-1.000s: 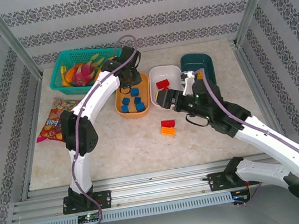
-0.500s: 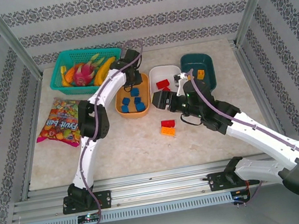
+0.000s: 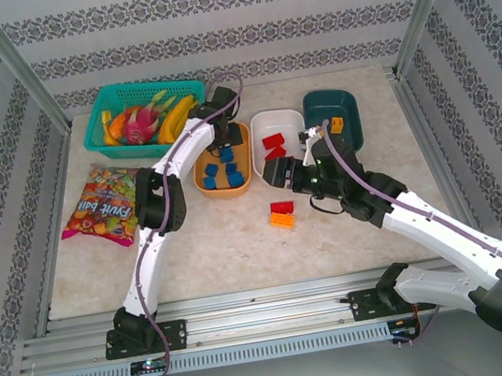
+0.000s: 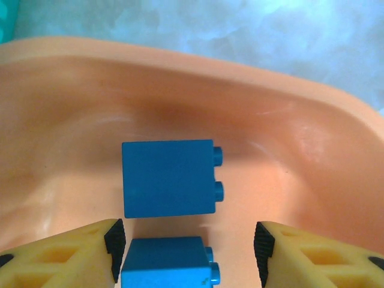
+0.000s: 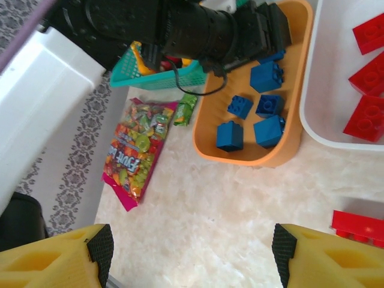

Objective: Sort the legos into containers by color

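Nearest you, two loose bricks lie on the bench [image 3: 222, 249]. There is an orange brick [image 3: 281, 220] and, touching its far side, a red brick [image 3: 281, 207], both with their long axis running roughly left to right.

The right hand [image 5: 192, 243] hovers just beyond them with its jaws spread wide and nothing between them. The bricks therefore lie on the arm-base side of it, and in its wrist view the red one sits off to the lower right of the fingers. The right arm is clearly the nearer one. I'd judge you need to draw that hand back toward you and set the jaws across the brick's short side.

Just past that hand is the white tray [image 3: 292, 117], already holding red pieces. To its right is the dark teal tray [image 3: 314, 103], with one orange piece in it.

To the left, the left hand [image 4: 189, 246] is low over the orange tray [image 3: 199, 179]. Its jaws are parted, and a blue brick [image 4: 165, 264] lies released between them.
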`<state>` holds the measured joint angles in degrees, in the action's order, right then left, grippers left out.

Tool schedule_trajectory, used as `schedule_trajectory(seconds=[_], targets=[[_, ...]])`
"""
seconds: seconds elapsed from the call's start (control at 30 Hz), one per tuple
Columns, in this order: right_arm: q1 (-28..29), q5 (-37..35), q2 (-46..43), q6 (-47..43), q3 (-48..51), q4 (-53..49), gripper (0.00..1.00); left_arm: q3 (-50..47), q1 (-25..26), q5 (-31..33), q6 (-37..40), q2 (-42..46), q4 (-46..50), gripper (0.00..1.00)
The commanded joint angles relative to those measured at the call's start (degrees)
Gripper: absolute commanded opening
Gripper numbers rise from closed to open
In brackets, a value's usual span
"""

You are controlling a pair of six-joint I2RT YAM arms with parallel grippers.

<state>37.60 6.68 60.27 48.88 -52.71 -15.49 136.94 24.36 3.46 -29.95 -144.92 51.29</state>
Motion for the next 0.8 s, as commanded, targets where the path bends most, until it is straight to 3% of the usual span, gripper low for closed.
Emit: schedule_trajectory(seconds=[0.0,0.13,0.33,0.57,0.77], targets=[[-0.28,-2.61,0.28,-3.68,-1.86,-7.59,0.73,3.37,0.01,-0.12,0.02,4.31,2.25,0.63],[0.68,-8.8,2.31,-6.78,-4.32,-18.02,0.75,2.56,0.57,0.7,-2.32,12.27,3.82,0.65],[5.39,-17.65,10.1,-0.49,-7.65,-29.98,0.95,-9.23,1.94,1.04,-2.69,30.03,4.36,0.74],[9.24,-16.94,21.29,12.0,-9.49,-31.4,0.98,-41.59,2.1,-7.36,-4.45,57.29,-3.64,0.92],[9.81,-15.99,28.73,16.98,-9.42,-27.11,0.98,-65.97,2.34,-12.38,-12.68,76.4,-7.42,0.93]])
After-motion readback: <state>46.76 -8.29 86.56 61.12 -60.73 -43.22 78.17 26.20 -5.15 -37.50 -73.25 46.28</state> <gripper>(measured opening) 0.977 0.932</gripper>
